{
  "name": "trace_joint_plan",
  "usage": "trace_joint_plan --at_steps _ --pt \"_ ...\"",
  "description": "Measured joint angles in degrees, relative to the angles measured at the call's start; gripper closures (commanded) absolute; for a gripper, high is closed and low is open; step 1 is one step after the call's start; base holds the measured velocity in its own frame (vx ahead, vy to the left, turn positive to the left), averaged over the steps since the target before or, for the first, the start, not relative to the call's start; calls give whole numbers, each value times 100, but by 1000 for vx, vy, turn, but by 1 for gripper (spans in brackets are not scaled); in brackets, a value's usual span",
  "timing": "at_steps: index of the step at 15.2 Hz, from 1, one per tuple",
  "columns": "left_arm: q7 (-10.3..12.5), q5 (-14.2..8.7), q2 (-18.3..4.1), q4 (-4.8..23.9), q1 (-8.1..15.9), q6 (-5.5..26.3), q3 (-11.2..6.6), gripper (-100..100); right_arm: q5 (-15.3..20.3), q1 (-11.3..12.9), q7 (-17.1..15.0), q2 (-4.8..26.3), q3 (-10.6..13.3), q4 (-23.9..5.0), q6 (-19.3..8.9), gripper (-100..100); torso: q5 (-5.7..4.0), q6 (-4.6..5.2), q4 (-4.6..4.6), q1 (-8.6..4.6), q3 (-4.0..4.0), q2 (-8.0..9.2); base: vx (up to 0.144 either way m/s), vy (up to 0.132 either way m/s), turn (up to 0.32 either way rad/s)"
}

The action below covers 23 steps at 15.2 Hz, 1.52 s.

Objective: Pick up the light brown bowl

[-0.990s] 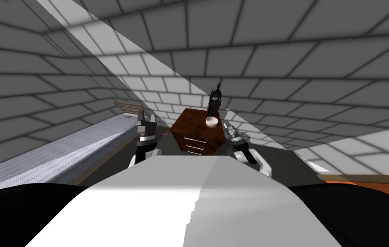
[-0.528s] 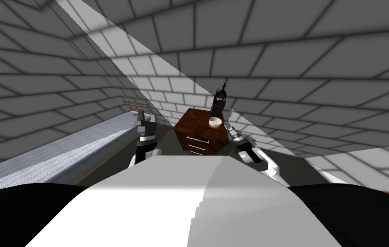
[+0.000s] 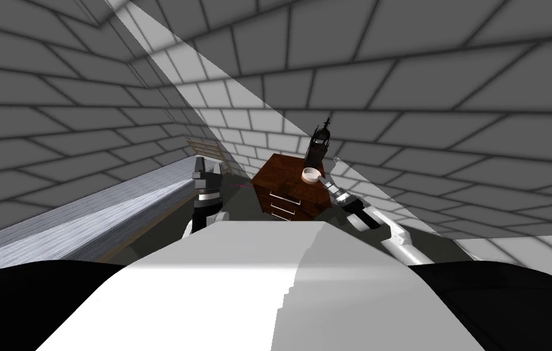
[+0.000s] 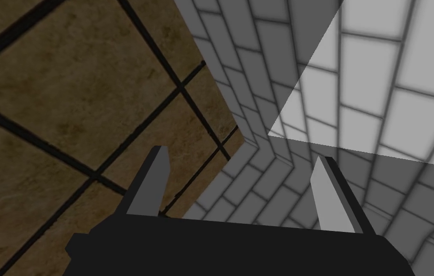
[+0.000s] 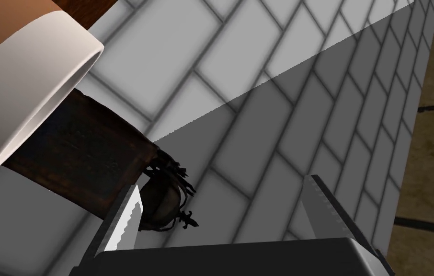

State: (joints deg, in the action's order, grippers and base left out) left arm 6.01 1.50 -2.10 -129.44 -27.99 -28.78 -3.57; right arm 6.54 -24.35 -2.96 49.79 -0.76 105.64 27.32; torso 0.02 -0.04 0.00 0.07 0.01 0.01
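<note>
Sitting on top of a dark brown wooden nightstand (image 3: 278, 173) with three drawers, the small round bowl (image 3: 310, 175), cream-white on its outer wall and light brown inside, rests near the cabinet's far right corner, just in front of a tall, black, ornate lantern-like ornament (image 3: 320, 141). The right gripper (image 3: 329, 183) reaches in from the nightstand's right side and is just beside the bowl, its two blade fingers spread wide and holding nothing. In the right wrist view that gripper (image 5: 222, 184) has the bowl (image 5: 24, 86) close by but off to the outer side of one finger, not in the gap. The ornament (image 5: 163, 206) shows just past that same finger, and grey tiled wall lies beyond the gap. Whether a fingertip touches the bowl cannot be told. The left gripper (image 3: 203, 164) is raised to the left of the nightstand, apart from it, and the left wrist view shows its fingers parted and empty as well. A long bed with a grey striped cover (image 3: 86, 219) runs along the left wall.
</note>
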Motion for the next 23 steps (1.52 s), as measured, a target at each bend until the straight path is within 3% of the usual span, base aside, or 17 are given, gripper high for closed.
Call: trace_joint_plan --at_steps 9,13,23 --pt "0 0 0 0 0 0 0 0 171 -42 -129 1109 96 -575 178 -100 1 1 0 2 -1 -1 -4 25 148" --pt "0 0 0 0 0 0 0 0 265 38 -207 1601 226 -911 252 -100 1 0 -1 3 -2 -4 0 25 136" --pt "0 0 0 0 -1 0 -1 0 462 -33 -392 2806 446 -1485 423 -100 2 4 -1 5 -3 -5 5 27 150"
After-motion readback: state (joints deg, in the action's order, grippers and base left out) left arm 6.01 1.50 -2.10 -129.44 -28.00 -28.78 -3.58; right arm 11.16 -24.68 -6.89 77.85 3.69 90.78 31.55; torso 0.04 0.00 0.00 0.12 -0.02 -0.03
